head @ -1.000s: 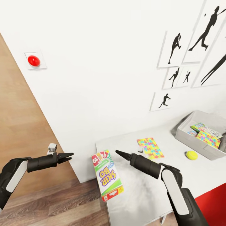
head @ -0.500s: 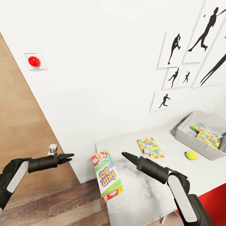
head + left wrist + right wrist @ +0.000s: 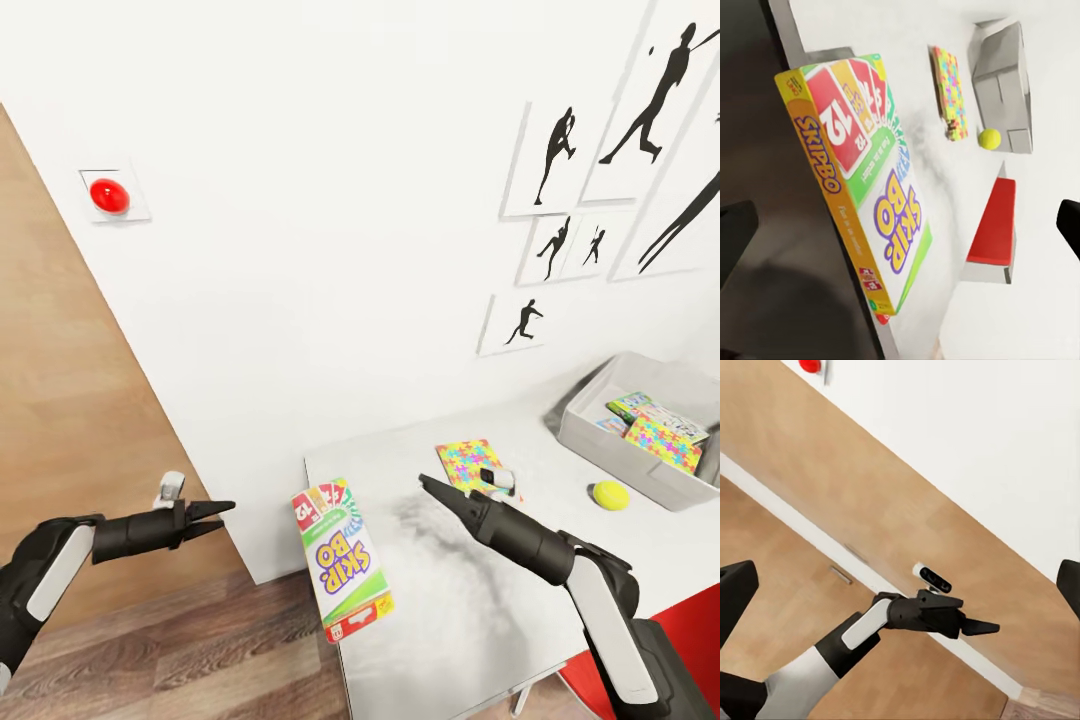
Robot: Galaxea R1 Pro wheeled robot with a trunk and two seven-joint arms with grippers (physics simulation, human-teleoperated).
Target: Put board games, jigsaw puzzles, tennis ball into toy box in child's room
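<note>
The Skip-Bo board game [image 3: 345, 560] lies flat at the white table's [image 3: 450, 610] left edge, partly overhanging it; the left wrist view looks along it [image 3: 870, 187]. A colourful jigsaw puzzle [image 3: 470, 462] lies further back on the table, and the yellow tennis ball [image 3: 611, 494] rests in front of the grey toy box [image 3: 600, 440]. The box holds another puzzle [image 3: 662, 442] and a game [image 3: 640, 408]. My right gripper [image 3: 432, 488] hovers open over the table between Skip-Bo and the puzzle. My left gripper [image 3: 215, 515] hangs open off the table's left side.
A wooden door [image 3: 60, 400] and wood floor [image 3: 180, 650] lie left of the table. The white wall behind carries silhouette pictures [image 3: 600, 160] and a red button [image 3: 108, 195]. A red surface [image 3: 690, 630] sits below the table's right front.
My right arm has drawn rightward, its tip now closer to the jigsaw puzzle. My left gripper has sunk slightly. The toys have not moved.
</note>
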